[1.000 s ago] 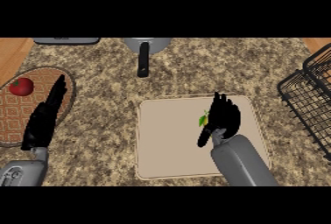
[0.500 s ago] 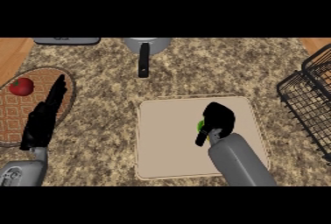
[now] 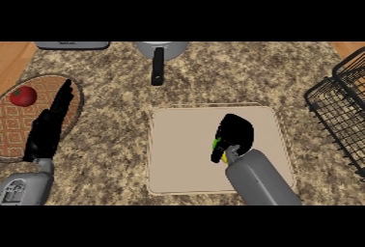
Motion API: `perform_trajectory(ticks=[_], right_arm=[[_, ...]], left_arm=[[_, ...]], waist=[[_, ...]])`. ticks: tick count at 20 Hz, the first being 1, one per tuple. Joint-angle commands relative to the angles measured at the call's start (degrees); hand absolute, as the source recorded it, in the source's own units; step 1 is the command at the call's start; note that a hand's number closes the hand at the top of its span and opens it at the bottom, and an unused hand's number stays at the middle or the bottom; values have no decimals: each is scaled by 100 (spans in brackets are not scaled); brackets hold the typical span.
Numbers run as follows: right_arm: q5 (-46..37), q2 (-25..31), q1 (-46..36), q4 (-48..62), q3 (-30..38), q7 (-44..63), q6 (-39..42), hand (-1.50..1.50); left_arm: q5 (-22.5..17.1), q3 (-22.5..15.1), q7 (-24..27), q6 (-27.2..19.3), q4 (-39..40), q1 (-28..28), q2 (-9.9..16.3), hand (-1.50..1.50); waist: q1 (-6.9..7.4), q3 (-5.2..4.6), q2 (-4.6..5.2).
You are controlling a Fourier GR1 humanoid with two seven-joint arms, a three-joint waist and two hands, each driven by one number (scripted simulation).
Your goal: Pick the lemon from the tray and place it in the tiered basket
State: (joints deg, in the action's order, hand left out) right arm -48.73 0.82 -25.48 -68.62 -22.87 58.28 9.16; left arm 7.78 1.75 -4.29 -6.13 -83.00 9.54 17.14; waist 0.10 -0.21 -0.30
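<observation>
On the beige tray (image 3: 178,144) in the middle of the counter, my right hand (image 3: 234,134) is curled over the lemon (image 3: 221,150). Only a yellow-green sliver of the fruit shows at the hand's lower left; the rest is hidden under the fingers. The black wire tiered basket (image 3: 341,111) stands at the right edge, apart from the hand. At the left, my left hand (image 3: 51,123) rests open with straight fingers pointing up, overlapping the edge of a woven mat.
A round woven mat (image 3: 21,130) at the left carries a red apple (image 3: 22,95). A grey pan (image 3: 162,48) with a black handle (image 3: 158,70) sits at the back centre. A dark object (image 3: 71,44) lies at the back left.
My right hand's fingers, spread over the lemon a second ago, have curled down round it. The left hand has stayed still.
</observation>
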Motion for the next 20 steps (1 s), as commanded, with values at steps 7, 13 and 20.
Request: perform_trajectory(ticks=[7,13,20], right_arm=[[-303,198,-1116,117,1568,1015,-1336,150],[-1122,986,-1978,540,2837,1409,-2611,150],[-2970,1713,-3037,1277,3160,1910,-3030,150]], left_arm=[[37,-1,102,126,-42,-94,-16,0],[61,-28,35,111,-1,101,-45,0],[132,-160,108,87,-60,78,-149,0]], waist=[[136,21,87],[286,19,212],[452,4,167]])
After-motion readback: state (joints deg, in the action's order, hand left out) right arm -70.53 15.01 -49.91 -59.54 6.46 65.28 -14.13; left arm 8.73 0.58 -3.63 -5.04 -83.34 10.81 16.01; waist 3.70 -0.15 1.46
